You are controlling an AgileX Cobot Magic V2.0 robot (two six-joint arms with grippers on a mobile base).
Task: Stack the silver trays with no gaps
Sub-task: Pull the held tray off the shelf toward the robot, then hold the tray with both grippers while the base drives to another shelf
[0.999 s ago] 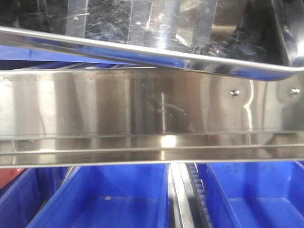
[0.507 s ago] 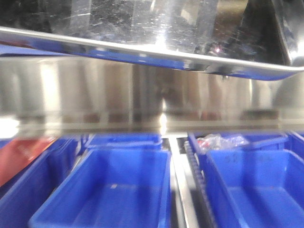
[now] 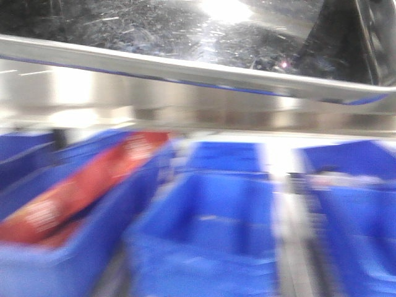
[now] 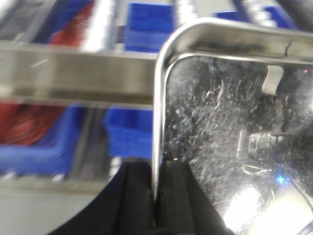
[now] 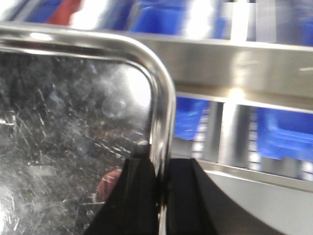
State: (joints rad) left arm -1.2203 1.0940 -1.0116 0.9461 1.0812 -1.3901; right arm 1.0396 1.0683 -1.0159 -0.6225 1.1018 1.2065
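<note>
Both the left gripper point(image 4: 156, 171) and right gripper point(image 5: 159, 171) pinch the silver tray point(image 4: 220, 127) by its rolled rim. Stiff, slick steel, so rims look safest

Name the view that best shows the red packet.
The front-facing view: the red packet lies lengthwise in its blue bin, blurred but nearly whole. The left wrist view catches only red patches behind the steel rail; the right wrist view, a sliver.
</note>
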